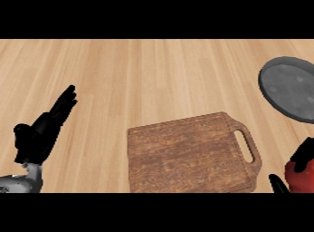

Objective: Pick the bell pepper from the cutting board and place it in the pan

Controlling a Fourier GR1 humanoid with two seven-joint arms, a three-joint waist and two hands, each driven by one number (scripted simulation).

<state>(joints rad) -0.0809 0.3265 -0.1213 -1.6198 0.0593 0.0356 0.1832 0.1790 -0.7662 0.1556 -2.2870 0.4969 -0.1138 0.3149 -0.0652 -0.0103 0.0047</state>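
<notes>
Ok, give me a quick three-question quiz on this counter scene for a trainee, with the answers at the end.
1. True or false: the red bell pepper lies on the wooden cutting board.
2. Which hand is curled round the pepper: A) the robot's left, B) the robot's right, C) neither?
3. Fill in: the grey pan lies beyond the board, toward the view's ____.

Key
1. False: it is off the board, just to its right.
2. B, the right hand; the left hand rests open at the view's left.
3. Right.
</notes>
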